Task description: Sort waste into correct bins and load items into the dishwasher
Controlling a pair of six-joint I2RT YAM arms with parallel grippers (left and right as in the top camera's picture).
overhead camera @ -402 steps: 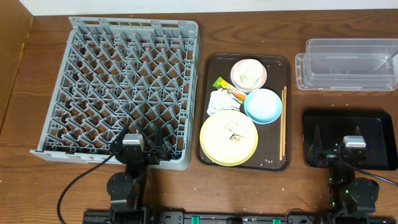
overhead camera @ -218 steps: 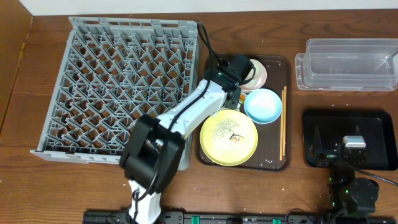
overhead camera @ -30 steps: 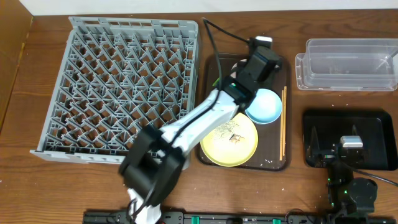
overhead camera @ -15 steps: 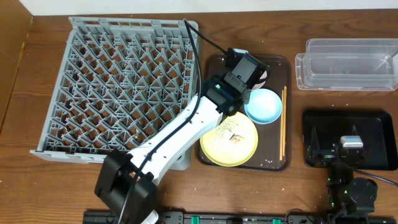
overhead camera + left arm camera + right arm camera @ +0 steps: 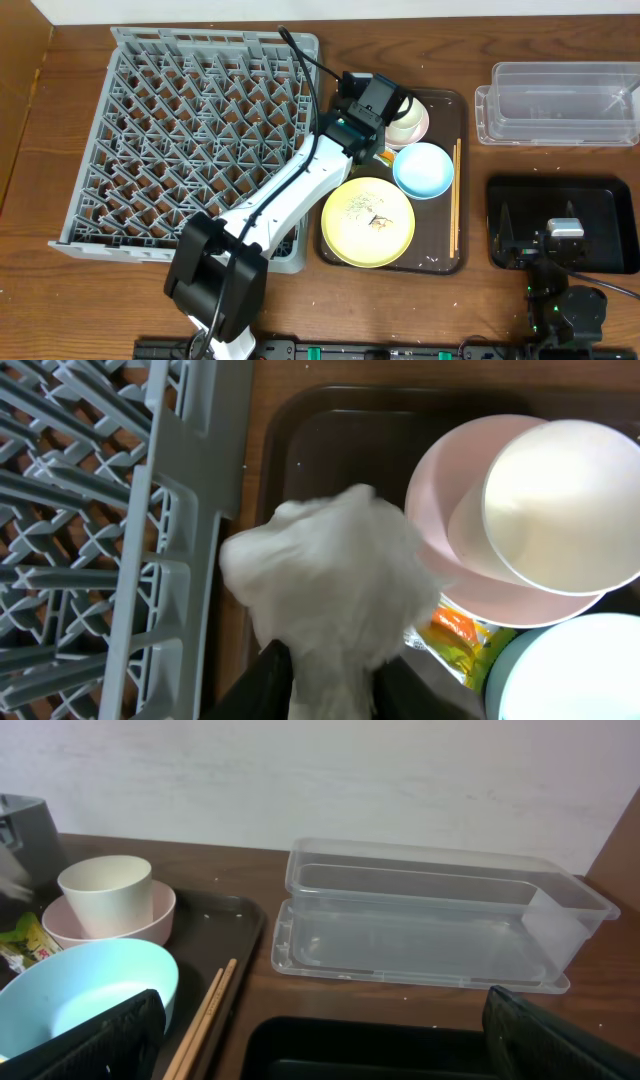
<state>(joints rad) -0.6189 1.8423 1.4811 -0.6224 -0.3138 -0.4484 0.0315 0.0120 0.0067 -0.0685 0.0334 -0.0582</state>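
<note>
My left gripper point(image 5: 335, 695) is shut on the crumpled white napkin point(image 5: 330, 580), which bulges out past the black fingers. It hangs over the far left of the brown tray point(image 5: 440, 255), beside the wall of the grey dishwasher rack point(image 5: 200, 140). To its right the cream cup point(image 5: 565, 505) sits on the pink saucer point(image 5: 450, 570), and the green-and-orange wrapper point(image 5: 450, 630) lies below them. The blue bowl point(image 5: 423, 170), the yellow plate point(image 5: 368, 222) with crumbs point(image 5: 375, 215) and the chopsticks point(image 5: 456, 195) rest on the tray. My right gripper point(image 5: 568, 240) stands open above the black tray point(image 5: 600, 210).
The clear tub point(image 5: 560, 103) stands at the far right, behind the black tray. My left arm point(image 5: 290, 195) stretches diagonally across the rack's right front corner. Bare wooden table lies between the brown tray and the two bins.
My left gripper has swung left along the tray's far end, from above the cup to the corner by the rack. The right arm has not moved.
</note>
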